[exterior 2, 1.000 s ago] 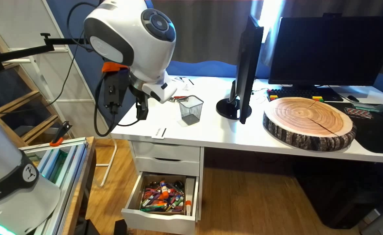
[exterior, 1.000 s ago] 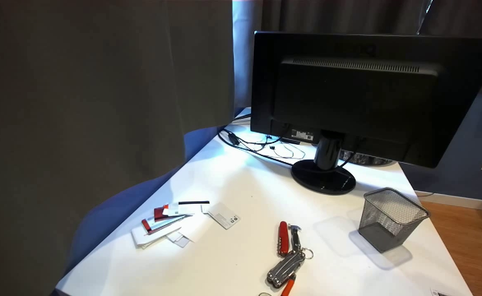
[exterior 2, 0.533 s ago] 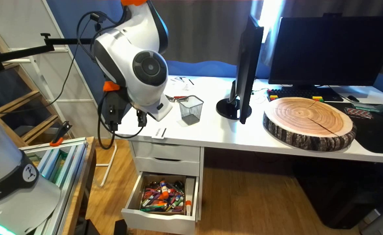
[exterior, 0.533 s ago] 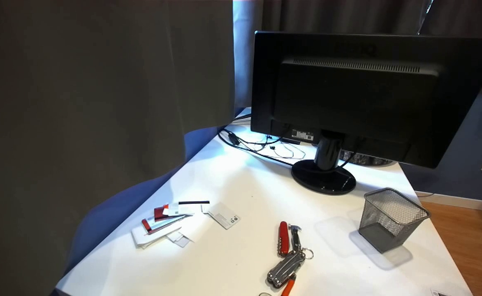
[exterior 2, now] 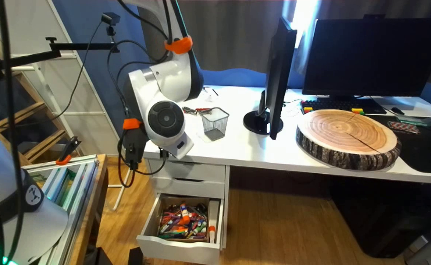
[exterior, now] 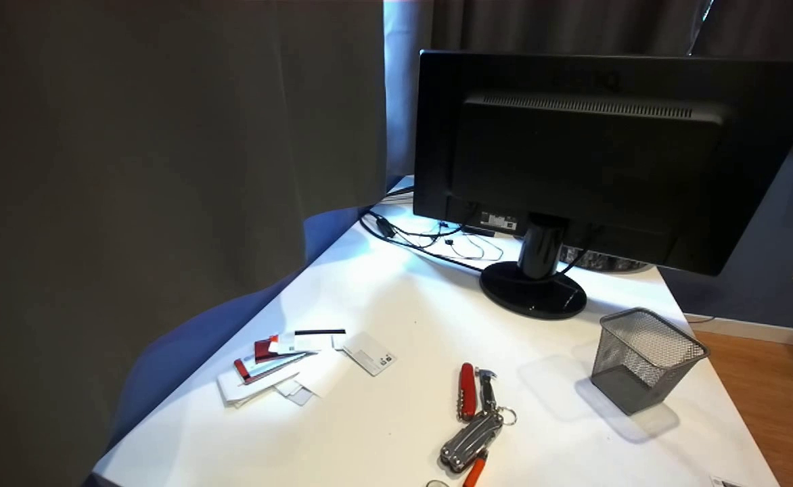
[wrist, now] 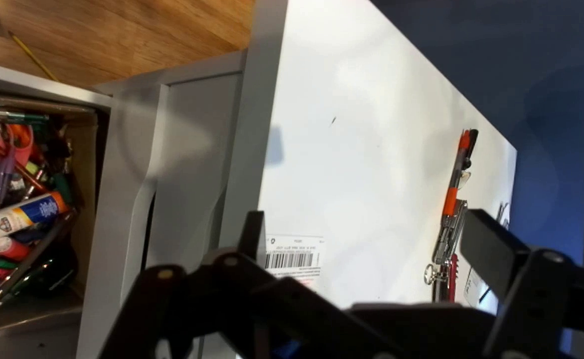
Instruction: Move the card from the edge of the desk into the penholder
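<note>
The card (wrist: 296, 257), white with a barcode and small print, lies flat at the front edge of the white desk (wrist: 352, 174) in the wrist view. A corner of the card (exterior: 724, 481) shows in an exterior view; in an exterior view with the arm it is hidden behind the wrist. My gripper (wrist: 374, 239) is open and empty, above the desk edge. One finger partly covers the card's side in the wrist view; the other is far to the right. The penholder, a dark mesh cup, stands upright and empty in both exterior views (exterior: 647, 358) (exterior 2: 215, 123). It is out of the wrist view.
A multitool (exterior: 471, 439) and a red pocket knife (exterior: 466, 392) lie near the penholder. Other cards and a pen (exterior: 268, 372) lie further back. A monitor (exterior 2: 280, 77) stands beside the penholder. Below the desk, a drawer (exterior 2: 180, 250) full of pens is open.
The arm and gripper have come down toward the desk's front edge, and the wrist now covers the card in an exterior view. The card and penholder have not moved.
</note>
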Controlling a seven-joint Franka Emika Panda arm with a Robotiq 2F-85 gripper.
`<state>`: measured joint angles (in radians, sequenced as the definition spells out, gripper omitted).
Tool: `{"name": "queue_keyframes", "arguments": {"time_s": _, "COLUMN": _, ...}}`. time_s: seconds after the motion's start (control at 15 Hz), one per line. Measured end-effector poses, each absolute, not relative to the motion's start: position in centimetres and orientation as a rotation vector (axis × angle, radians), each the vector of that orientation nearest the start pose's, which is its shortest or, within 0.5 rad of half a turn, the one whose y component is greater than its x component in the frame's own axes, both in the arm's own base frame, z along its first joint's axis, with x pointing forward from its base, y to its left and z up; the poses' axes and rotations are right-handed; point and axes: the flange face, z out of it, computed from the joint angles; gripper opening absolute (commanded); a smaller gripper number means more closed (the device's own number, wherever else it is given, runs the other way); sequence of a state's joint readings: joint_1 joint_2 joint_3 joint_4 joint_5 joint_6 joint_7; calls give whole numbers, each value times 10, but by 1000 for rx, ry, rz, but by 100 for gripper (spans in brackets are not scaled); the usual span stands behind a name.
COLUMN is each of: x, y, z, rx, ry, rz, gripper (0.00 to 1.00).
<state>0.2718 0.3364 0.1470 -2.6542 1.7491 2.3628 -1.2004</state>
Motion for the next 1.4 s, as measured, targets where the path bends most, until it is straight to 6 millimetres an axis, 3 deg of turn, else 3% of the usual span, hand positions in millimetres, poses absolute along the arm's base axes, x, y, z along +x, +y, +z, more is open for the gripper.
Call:
{"name": "queue_keyframes", "arguments": {"time_s": 0.33, "x": 317, "y": 158, "z": 66, "rx": -2291, "ry": 189, "rz": 19, "gripper": 100}}
{"name": "queue_keyframes", "arguments": {"time_s": 0.4, "x": 319, "y": 157, "z": 60, "rx": -2292, "ry": 209, "rz": 1, "gripper": 95}}
{"name": "queue_keyframes", "arguments": {"time_s": 0.47, "x": 320, "y": 156, "z": 54, "rx": -2294, "ry": 227, "rz": -16, "gripper": 72}}
{"name": "queue_keyframes", "arguments": {"time_s": 0.6, "x": 323, "y": 153, "z": 43, "rx": -2300, "ry": 262, "rz": -37, "gripper": 68}}
{"name": "queue_keyframes", "arguments": {"time_s": 0.93, "x": 325, "y": 148, "z": 25, "rx": -2310, "ry": 331, "rz": -57, "gripper": 32}}
{"name": "queue_keyframes", "arguments": {"time_s": 1.2, "x": 329, "y": 150, "z": 24, "rx": -2271, "ry": 359, "rz": -74, "gripper": 5}}
{"name": "queue_keyframes", "arguments": {"time_s": 1.4, "x": 330, "y": 146, "z": 25, "rx": -2245, "ry": 375, "rz": -86, "gripper": 1}}
